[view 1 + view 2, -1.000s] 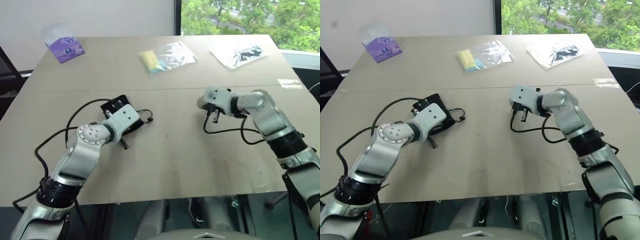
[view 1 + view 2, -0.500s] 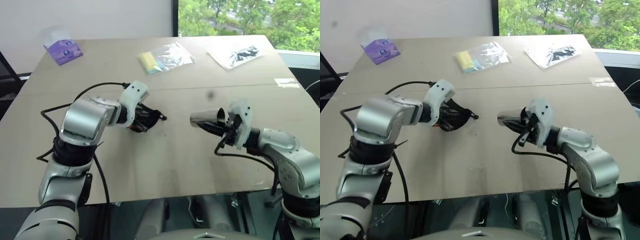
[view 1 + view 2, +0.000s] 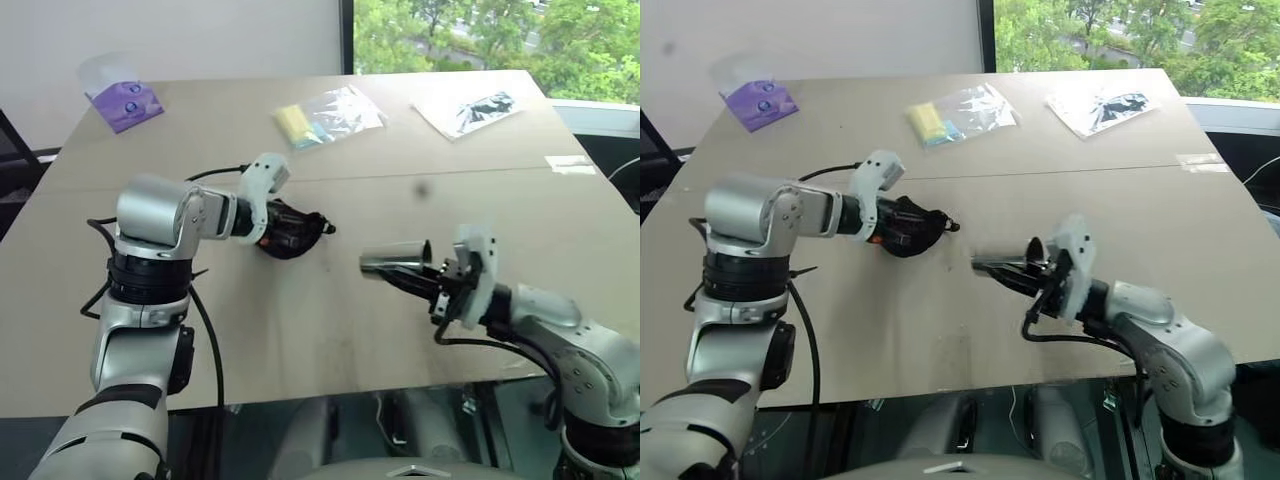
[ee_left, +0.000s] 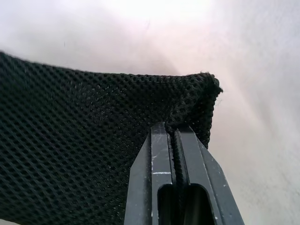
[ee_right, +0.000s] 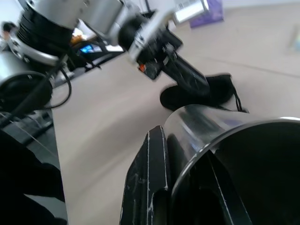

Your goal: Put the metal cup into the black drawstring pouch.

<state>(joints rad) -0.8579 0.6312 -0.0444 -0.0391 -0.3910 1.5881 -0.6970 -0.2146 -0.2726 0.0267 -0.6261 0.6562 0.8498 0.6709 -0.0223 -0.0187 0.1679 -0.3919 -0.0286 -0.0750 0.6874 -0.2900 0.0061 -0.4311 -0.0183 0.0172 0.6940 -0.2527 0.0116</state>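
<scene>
Since the earlier frame both arms have lifted their loads off the bench point(image 3: 330, 330) and drawn toward the middle; the right arm has pulled back and turned the cup level. Left end effector point(image 3: 272, 228) is closed on the edge of the black drawstring pouch point(image 3: 292, 230), which hangs bunched just above the bench, its mesh pinched between the fingers point(image 4: 161, 154). Right end effector point(image 3: 432, 283) is closed on the rim wall of the metal cup point(image 3: 392, 259), held clear of the bench. The cup's long axis lies roughly level, base pointing left toward the pouch, open rim toward the wrist. Risk: the pouch mouth looks collapsed, so the cup could push the fabric aside instead of entering. A one-wall grip may also let the cup pivot or slip.
</scene>
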